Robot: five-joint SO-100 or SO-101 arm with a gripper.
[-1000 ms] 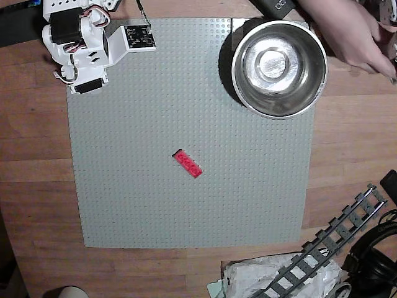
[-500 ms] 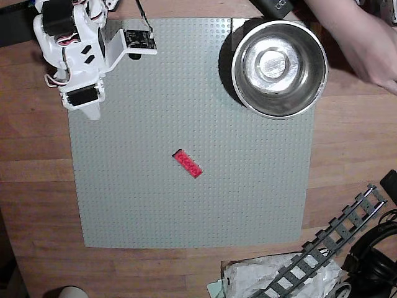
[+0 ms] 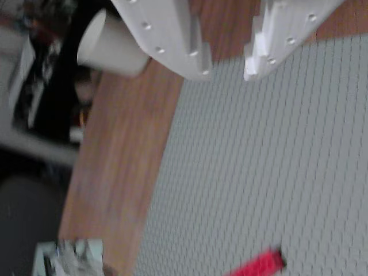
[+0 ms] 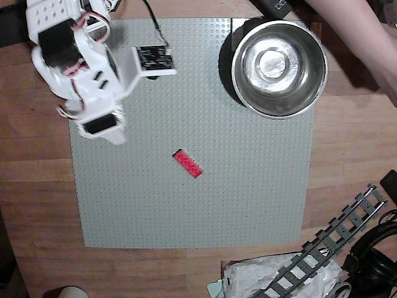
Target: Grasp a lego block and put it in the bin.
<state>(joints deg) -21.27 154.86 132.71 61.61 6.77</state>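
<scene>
The lego block (image 4: pixel 187 164) lies flat on the grey baseplate (image 4: pixel 248 186), near the middle, w/ nothing touching it. The end effector (image 3: pixel 225 68) is up by the plate's top-left corner in the overhead view, and the block is well apart from it, toward about 4 o'clock. In the wrist view the two white fingers (image 3: pixel 172 34) come in from the top edge w/ a clear gap between them, so they are apart and hold nothing. The block shows there only as a bit of red at the bottom edge (image 3: pixel 260 265), far below the tips.

The block's long side runs from about 10 o'clock to 4 o'clock in the overhead view, approx. along the line from the arm to it. So I think the fingers need to close across the short side.

The bin (image 4: pixel 279 67) sits at the plate's top-right corner, empty, at about 1–2 o'clock from the block. A person's arm (image 4: pixel 360 37) is just past it on the tabletop (image 4: pixel 37 186).
</scene>
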